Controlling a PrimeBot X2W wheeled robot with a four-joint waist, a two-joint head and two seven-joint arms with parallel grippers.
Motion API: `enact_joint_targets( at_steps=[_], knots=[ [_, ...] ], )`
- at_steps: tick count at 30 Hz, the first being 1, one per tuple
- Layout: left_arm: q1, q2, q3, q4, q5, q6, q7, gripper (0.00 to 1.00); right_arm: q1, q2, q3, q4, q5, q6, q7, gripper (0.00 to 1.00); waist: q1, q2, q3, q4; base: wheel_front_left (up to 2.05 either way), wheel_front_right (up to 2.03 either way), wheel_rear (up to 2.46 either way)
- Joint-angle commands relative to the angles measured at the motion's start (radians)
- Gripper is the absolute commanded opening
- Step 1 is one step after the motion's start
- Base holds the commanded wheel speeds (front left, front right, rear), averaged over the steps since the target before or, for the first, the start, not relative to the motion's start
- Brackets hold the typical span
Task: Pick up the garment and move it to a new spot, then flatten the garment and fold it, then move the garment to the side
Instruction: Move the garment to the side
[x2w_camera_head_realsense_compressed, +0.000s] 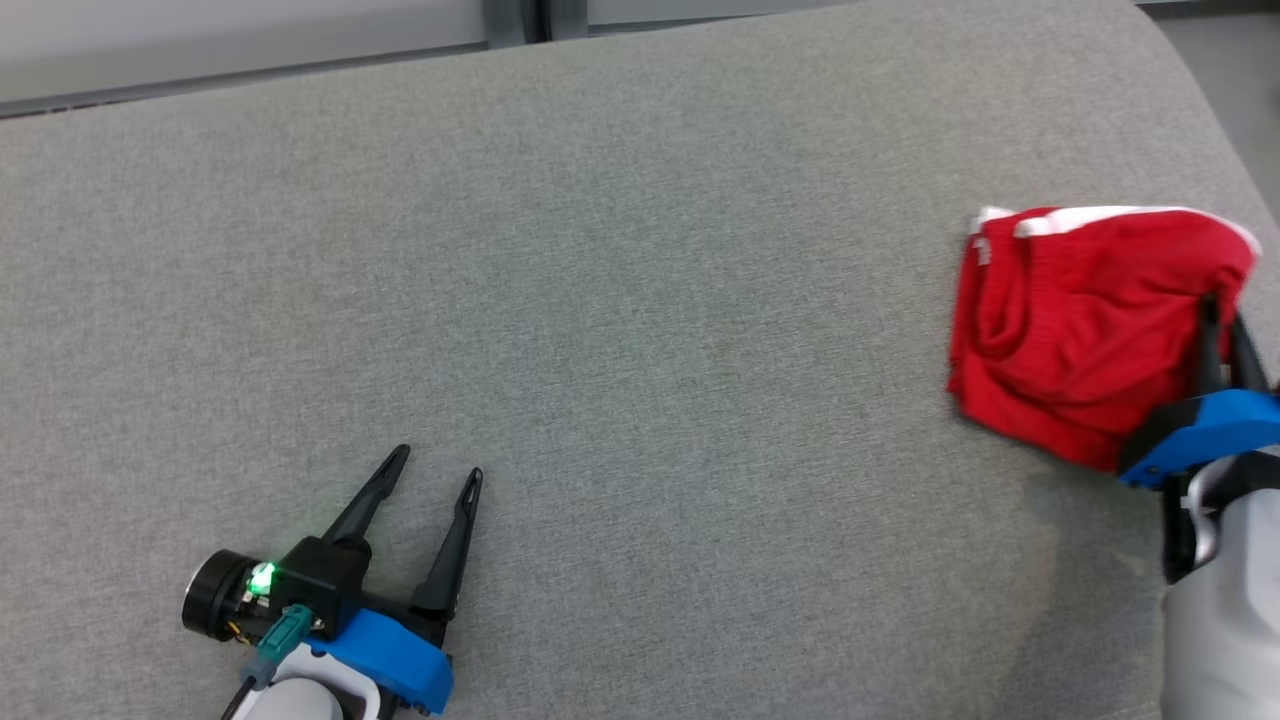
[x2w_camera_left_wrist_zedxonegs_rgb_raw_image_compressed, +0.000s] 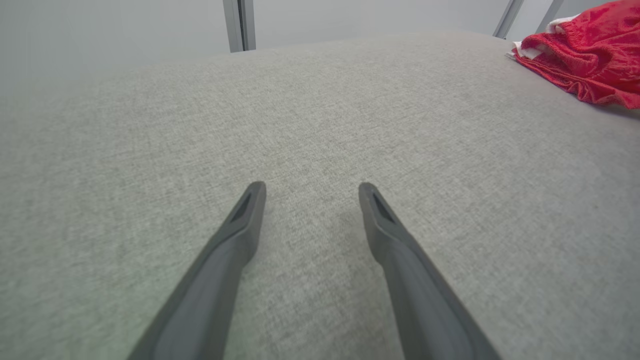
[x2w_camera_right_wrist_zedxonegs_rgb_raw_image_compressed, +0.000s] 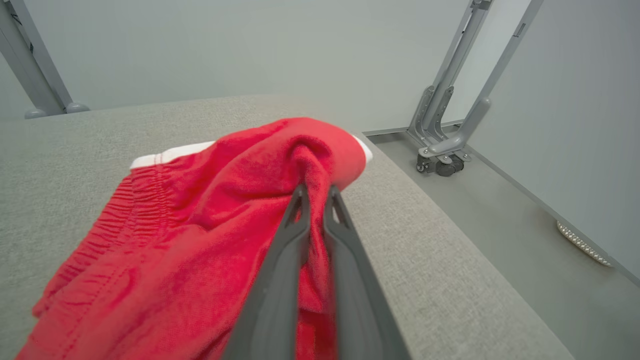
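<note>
Noted at right edge of head view: garment (x2w_camera_head_realsense_compressed: 1075, 330), red with white trim, bunched on grey upholstered surface (x2w_camera_head_realsense_compressed: 620, 250) near its right-hand rim. At lower right, right gripper (x2w_camera_head_realsense_compressed: 1224, 312) is clenched, a fold of the red cloth pinched between its near-touching fingers; in right wrist view the fold is seen drawn up at the tips. At lower left, left gripper (x2w_camera_head_realsense_compressed: 437, 462) is spread wide, nothing held, well apart from the garment. Wheeled frame legs (x2w_camera_right_wrist_zedxonegs_rgb_raw_image_compressed: 442, 150) recorded at upper right of right wrist view.
</note>
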Motion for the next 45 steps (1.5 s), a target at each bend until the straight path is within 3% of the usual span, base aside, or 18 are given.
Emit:
enact_joint_targets(
  at_steps=[1,11,12,13,14,21,25,31,37,45],
  knots=[
    [-0.02,0.008,-0.004,-0.007,-0.005,-0.002,0.0,1.0,-0.024,-0.006,-0.046,-0.007,-0.034,0.0,-0.004,0.0,-0.0001,-0.0001,0.013,0.011,0.0,0.0,0.0],
    [-0.019,0.051,-0.007,-0.011,-0.014,-0.001,0.001,1.0,-0.091,-0.006,-0.327,-0.009,-0.189,0.0,-0.004,0.0,-0.0001,-0.0001,0.049,0.033,0.0,0.0,0.0],
    [-0.02,0.054,-0.006,-0.011,-0.015,-0.001,0.001,1.0,-0.093,-0.007,-0.357,-0.011,-0.197,0.0,-0.004,0.15,-0.0001,-0.0001,0.052,0.034,0.0,0.0,0.0],
    [-0.021,0.056,-0.005,-0.011,-0.015,-0.001,0.001,1.0,-0.1,-0.007,-0.374,-0.011,-0.202,0.0,-0.004,0.43,-0.0001,-0.0001,0.053,0.034,0.0,0.0,0.0],
    [-0.023,0.057,-0.005,-0.011,-0.014,0.0,0.001,1.0,-0.111,-0.006,-0.39,-0.021,-0.205,0.0,-0.004,1.0,-0.0001,-0.0001,0.054,0.035,0.0,0.0,0.0],
    [-0.024,0.038,-0.001,-0.005,-0.013,0.0,0.001,1.0,-0.116,-0.006,-0.394,-0.095,-0.169,0.0,-0.004,1.0,-0.0001,-0.0001,0.034,0.033,0.0,0.0,0.0],
    [-0.022,0.012,0.031,0.002,-0.012,0.0,0.001,1.0,-0.078,-0.006,-0.25,-0.138,-0.04,0.0,-0.004,1.0,-0.0001,-0.0001,0.002,0.041,0.0,0.0,0.0],
    [-0.016,-0.034,0.137,0.034,0.001,0.0,0.0,1.0,0.039,-0.004,0.051,-0.243,0.16,0.0,-0.004,1.0,-0.0001,-0.0001,-0.052,0.073,0.0,0.0,0.0],
    [-0.018,-0.08,0.268,0.08,0.025,0.011,0.0,1.0,0.184,-0.004,0.276,-0.307,0.244,0.0,-0.004,1.0,-0.0001,-0.0001,-0.106,0.124,0.0,0.0,0.0],
    [-0.011,-0.132,0.375,0.127,0.075,0.011,0.0,1.0,0.299,-0.007,0.372,-0.27,0.306,0.0,-0.004,1.0,-0.0001,-0.0001,-0.173,0.19,0.0,0.0,0.0]
  ],
)
